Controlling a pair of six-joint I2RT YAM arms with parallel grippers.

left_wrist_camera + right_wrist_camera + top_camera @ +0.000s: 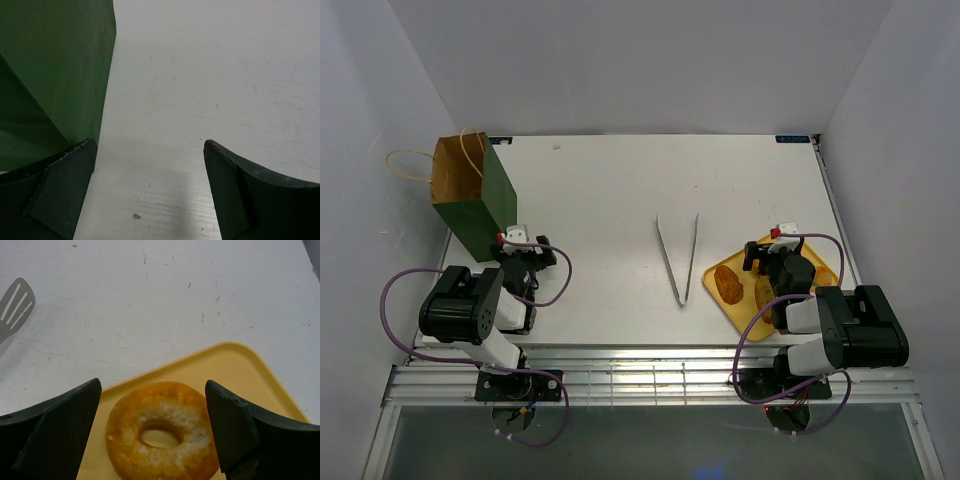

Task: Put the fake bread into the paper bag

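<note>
Spread wide, right gripper (152,400) hovers above a sugar-dusted ring of fake bread (130,425) on the yellow tray (235,365); left gripper (150,160) gapes empty over white table (200,75), just beside the green paper bag (55,65)

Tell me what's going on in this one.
Two robot arms are set up to bag toy bread. The right gripper hangs open above a ring-shaped bread piece lying on the yellow tray, jaws not closed on it. An oblong roll lies on the same tray. The left gripper is open and empty beside the upright paper bag. The tongs lie untouched mid-table. No bread is held yet.
</note>
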